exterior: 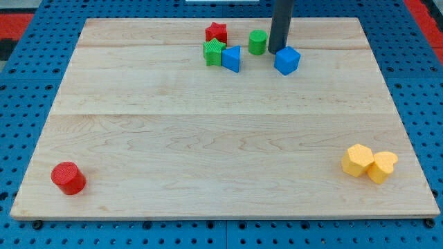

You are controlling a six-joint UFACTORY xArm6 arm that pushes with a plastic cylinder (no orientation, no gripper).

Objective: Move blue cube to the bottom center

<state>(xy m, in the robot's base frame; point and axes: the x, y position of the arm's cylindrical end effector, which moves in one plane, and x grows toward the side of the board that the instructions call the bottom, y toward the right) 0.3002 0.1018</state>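
The blue cube (286, 60) lies near the view's top, right of centre on the wooden board (221, 138). My tip (277, 50) stands just above and left of the cube, touching or almost touching its upper left side. A green cylinder (258, 42) stands just left of the rod.
A red star (217, 32), a green star (214, 52) and a blue triangular block (232, 59) cluster at the top centre. A red cylinder (68, 178) lies at the bottom left. Two yellow blocks (358, 160) (382, 166) touch each other at the bottom right.
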